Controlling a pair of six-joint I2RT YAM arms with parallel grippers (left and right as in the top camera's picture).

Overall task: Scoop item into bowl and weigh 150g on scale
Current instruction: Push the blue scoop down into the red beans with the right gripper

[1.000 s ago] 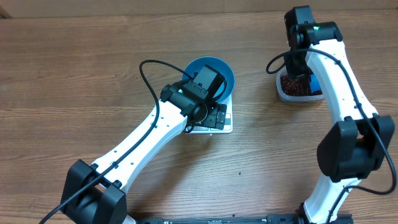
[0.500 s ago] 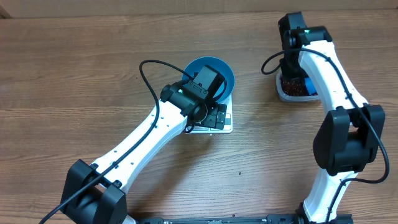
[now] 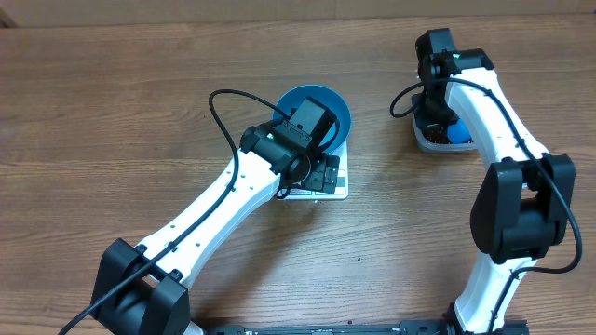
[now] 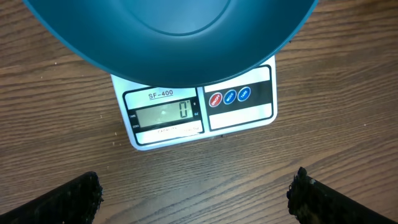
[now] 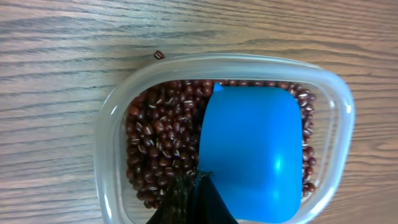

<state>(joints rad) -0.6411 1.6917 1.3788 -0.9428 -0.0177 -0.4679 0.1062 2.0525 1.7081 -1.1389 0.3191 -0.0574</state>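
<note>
The blue bowl [image 3: 318,110] [image 4: 168,37] sits on the white scale [image 3: 328,186] [image 4: 199,106], whose display reads 0. No beans show in the visible part of the bowl. My left gripper [image 3: 321,172] [image 4: 196,199] hovers over the scale's front edge, open, with only bare wood between its fingers. At the right, the red-brown beans [image 5: 161,149] [image 3: 433,133] fill a clear plastic tub [image 5: 109,112] [image 3: 421,141]. My right gripper [image 5: 198,179] [image 3: 436,110] is above the tub, shut on the handle of a blue scoop [image 5: 252,149] [image 3: 458,130] that lies over the beans.
One stray bean [image 5: 159,55] lies on the wooden table just outside the tub's far rim. A black cable [image 3: 223,112] loops from the left arm beside the bowl. The left arm's body covers much of the scale from above.
My right arm has shifted left and down over the tub, taking the scoop with it, so fewer beans show from above. The left arm, bowl and scale have not moved.
</note>
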